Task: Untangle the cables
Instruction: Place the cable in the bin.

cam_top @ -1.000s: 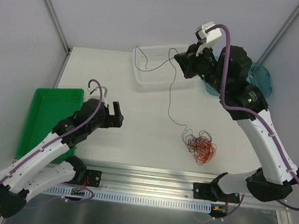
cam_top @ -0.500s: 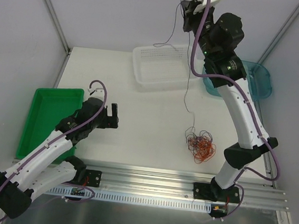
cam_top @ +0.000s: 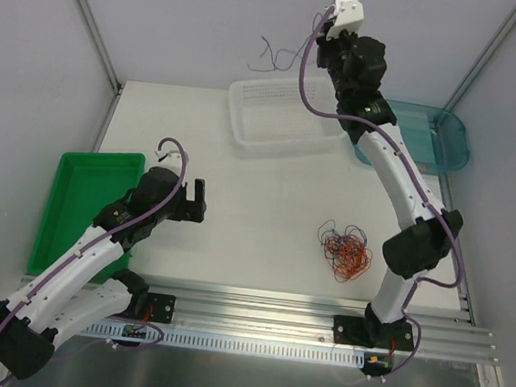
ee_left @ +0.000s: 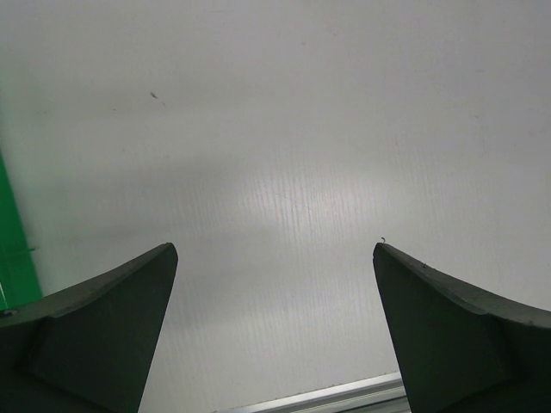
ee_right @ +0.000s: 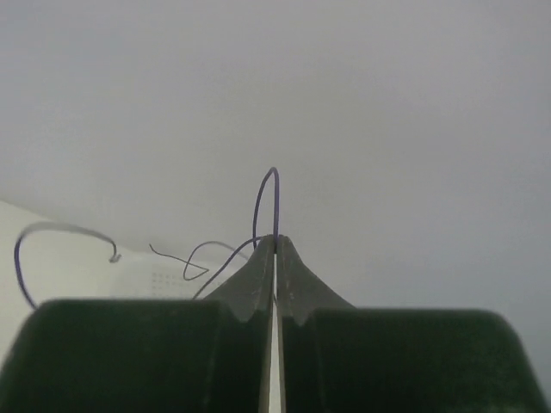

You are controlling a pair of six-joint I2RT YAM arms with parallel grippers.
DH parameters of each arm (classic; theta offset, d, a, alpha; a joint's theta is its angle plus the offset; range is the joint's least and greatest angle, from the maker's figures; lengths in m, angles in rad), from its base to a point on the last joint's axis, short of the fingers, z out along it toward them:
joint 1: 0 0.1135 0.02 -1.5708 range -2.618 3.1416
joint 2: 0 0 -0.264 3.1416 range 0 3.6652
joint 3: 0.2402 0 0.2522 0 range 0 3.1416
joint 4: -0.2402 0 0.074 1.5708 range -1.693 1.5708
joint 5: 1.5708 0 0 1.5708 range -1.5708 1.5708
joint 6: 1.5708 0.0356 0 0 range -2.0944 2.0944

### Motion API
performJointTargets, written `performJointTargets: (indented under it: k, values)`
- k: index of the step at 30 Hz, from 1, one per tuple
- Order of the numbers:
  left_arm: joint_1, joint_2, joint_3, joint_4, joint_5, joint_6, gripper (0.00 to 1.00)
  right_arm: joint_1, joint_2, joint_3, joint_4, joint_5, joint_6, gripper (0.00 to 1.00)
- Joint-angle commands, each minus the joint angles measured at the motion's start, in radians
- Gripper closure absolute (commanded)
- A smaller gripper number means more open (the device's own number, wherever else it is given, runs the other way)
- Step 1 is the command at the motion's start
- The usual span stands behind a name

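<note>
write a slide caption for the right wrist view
Right gripper shut on one thin dark cable, loose ends curling out against the pale wall

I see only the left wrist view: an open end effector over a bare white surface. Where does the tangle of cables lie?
Observer: The tangle lies on the table, to the right of the left end effector, near the front edge.
Operator: And the other arm?
Observer: The right end effector is shut on one thin dark cable, high above the table.
Operator: Is that cable joined to the tangle?
Observer: No link shows from above; its loose end curls free in the air.
</note>
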Motion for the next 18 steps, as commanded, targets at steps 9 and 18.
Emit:
performJointTargets:
  k: [9,18]
  values:
    - [0.017,0.009,-0.021,0.041,0.048,0.019,0.01,-0.076,0.439,0.098,-0.209,0.021,0.177,0.99]
    - [0.031,0.044,-0.013,0.045,0.091,0.028,0.01,-0.09,0.347,-0.018,-0.332,-0.03,0.209,0.45]
